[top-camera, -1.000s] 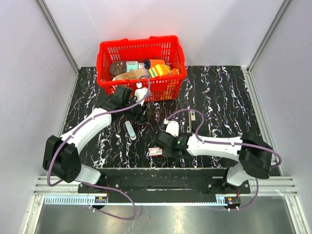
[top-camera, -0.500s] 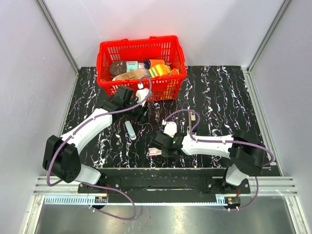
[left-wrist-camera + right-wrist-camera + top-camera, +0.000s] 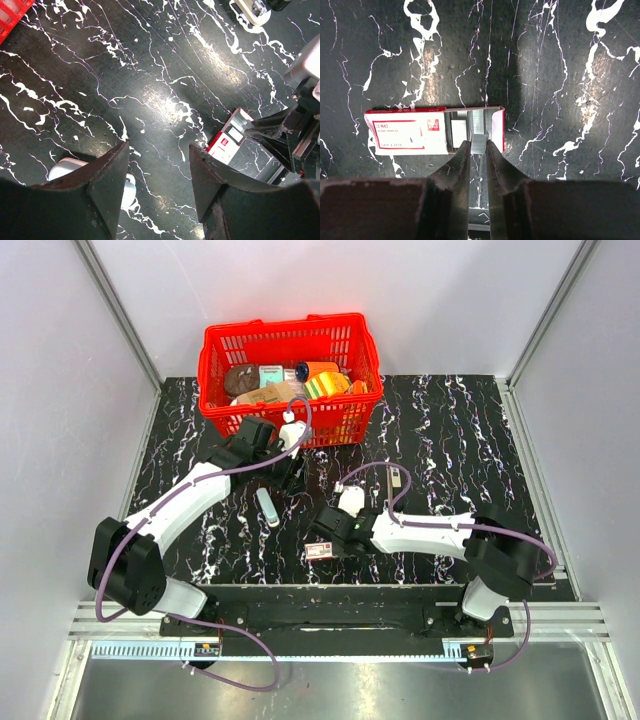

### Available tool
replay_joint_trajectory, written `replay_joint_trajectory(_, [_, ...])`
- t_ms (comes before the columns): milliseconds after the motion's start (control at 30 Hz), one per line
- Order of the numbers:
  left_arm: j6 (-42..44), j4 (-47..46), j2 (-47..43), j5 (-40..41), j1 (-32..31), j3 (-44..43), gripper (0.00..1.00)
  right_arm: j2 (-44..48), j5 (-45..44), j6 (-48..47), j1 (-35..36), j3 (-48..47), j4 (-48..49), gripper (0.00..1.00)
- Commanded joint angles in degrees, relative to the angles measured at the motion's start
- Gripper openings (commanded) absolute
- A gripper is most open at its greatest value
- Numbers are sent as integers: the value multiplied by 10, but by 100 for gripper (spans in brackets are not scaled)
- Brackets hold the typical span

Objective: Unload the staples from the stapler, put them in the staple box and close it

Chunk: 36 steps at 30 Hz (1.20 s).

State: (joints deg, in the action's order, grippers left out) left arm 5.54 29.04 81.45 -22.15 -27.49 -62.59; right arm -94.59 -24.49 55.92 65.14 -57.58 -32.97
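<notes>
My right gripper (image 3: pixel 479 149) is shut on a short silver strip of staples (image 3: pixel 480 144). It holds the strip just over the open end of a small red-and-white staple box (image 3: pixel 407 131), where more staples lie. From above, that gripper (image 3: pixel 324 539) is right at the box (image 3: pixel 320 551). A slim grey stapler (image 3: pixel 397 483) lies on the table behind the right forearm. My left gripper (image 3: pixel 160 150) hangs open over bare table, empty; from above it (image 3: pixel 290 476) sits just in front of the basket.
A red basket (image 3: pixel 262 420) full of items stands at the back centre. A small white oblong object (image 3: pixel 267 507) lies on the black marbled table below the left gripper, part hidden by its left finger (image 3: pixel 107 180). The right arm's cable loops near the stapler.
The right arm has shifted slightly left, bringing the held staples over the box's open end. The left arm has hardly moved.
</notes>
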Motion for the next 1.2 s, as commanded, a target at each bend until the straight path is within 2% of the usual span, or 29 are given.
replay_joint_trajectory(0, [3, -13, -16, 4, -2, -1, 55, 5, -8, -5, -11, -9, 16, 21])
replay_joint_trajectory(667, [0, -9, -21, 0, -4, -2, 56, -16, 11, -9, -19, -7, 19, 23])
replay_joint_trajectory(900, [-1, -8, -22, -4, -4, -3, 56, -16, 11, -13, -23, -8, 20, 27])
replay_joint_trajectory(1167, [0, -7, -23, -3, -4, -3, 56, -19, 15, -14, -23, -9, 19, 29])
